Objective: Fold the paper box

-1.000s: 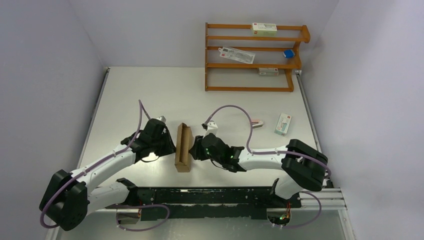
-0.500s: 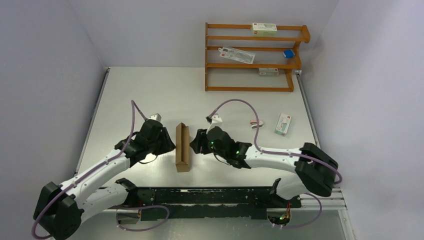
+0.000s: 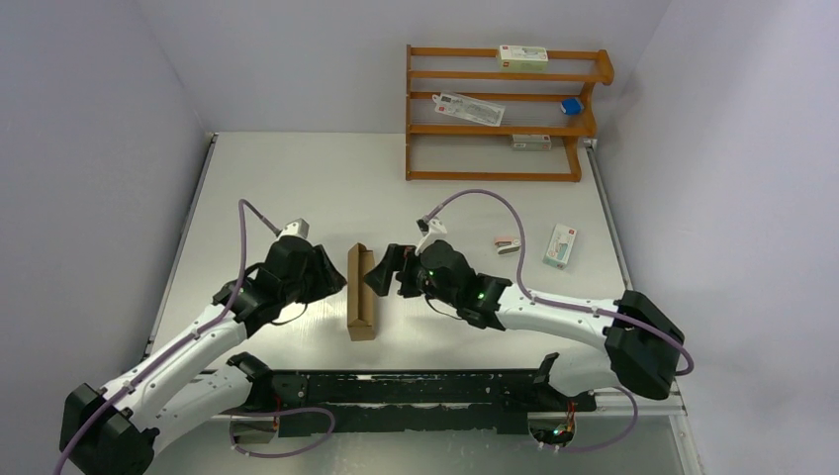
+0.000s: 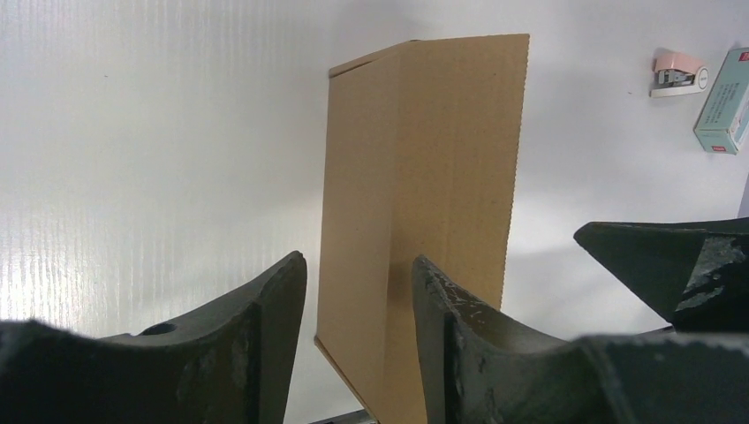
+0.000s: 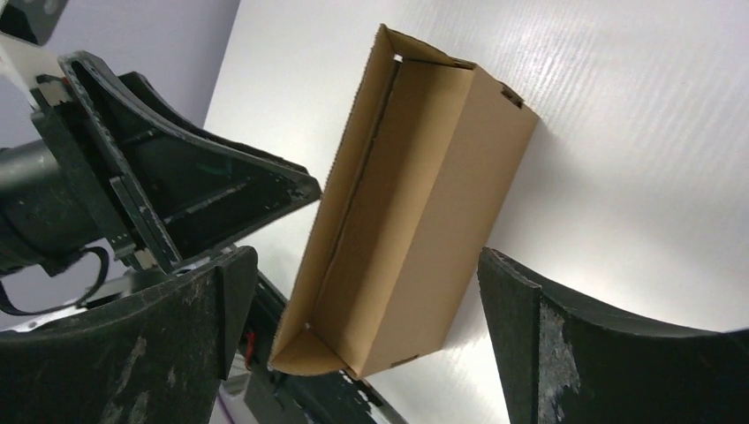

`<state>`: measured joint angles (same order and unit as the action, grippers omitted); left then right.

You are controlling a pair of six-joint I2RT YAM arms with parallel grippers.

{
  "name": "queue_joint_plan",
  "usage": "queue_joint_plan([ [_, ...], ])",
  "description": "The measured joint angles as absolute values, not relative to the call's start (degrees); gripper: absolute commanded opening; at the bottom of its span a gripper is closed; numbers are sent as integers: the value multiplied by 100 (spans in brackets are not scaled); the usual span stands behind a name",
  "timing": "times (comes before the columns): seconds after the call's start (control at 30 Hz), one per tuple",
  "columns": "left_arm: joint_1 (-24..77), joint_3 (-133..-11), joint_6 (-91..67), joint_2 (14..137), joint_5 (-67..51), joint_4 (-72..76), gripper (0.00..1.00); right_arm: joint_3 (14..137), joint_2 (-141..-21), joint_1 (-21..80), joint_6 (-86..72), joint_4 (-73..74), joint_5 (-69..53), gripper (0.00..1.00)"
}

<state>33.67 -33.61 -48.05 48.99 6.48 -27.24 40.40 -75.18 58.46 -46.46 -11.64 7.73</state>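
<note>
Now in hand: judged to be the shaping step, with the box walls up and both arms clear of them.
Left gripper [image 3: 336, 276]: jaws spread, just beside the box's left wall, pinching nothing.
Right gripper [image 3: 379, 272]: jaws spread wide at the right wall, holding nothing.
Paper box [image 3: 361, 293]: stands mid-worktop [image 3: 297, 178] between them as a slim trough, open on top and bare inside.
Next move: probably folding the raised flap over without tipping the box.
Rack [image 3: 475, 130]: far off, holding white cartons.

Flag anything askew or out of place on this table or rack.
On the rack's second shelf, a white packet lies skewed rather than square to the rails. The paper box stands only partly folded, its long top open.
</note>
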Motion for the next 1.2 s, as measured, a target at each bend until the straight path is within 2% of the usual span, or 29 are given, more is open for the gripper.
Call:
queue_joint_plan([
  [0.37, 3358, -3424, -4805, 4984, 567, -2720, 54, 4733, -8508, 5732, -5035, -1212, 451, 100],
  [0.63, 3356, -3426, -4803, 4836, 419, -2727, 55, 4930, -9242, 5170, -5214, -1439, -86, 100],
  [0.93, 3356, -3387, -4781, 4753, 75, -2689, 53, 5081, -9662, 5059, -5478, -2005, -666, 98],
  [1.2, 3356, -3218, -4759, 5083, -152, -2545, 52, 5081, -9782, 4950, -5802, -2368, -679, 95],
])
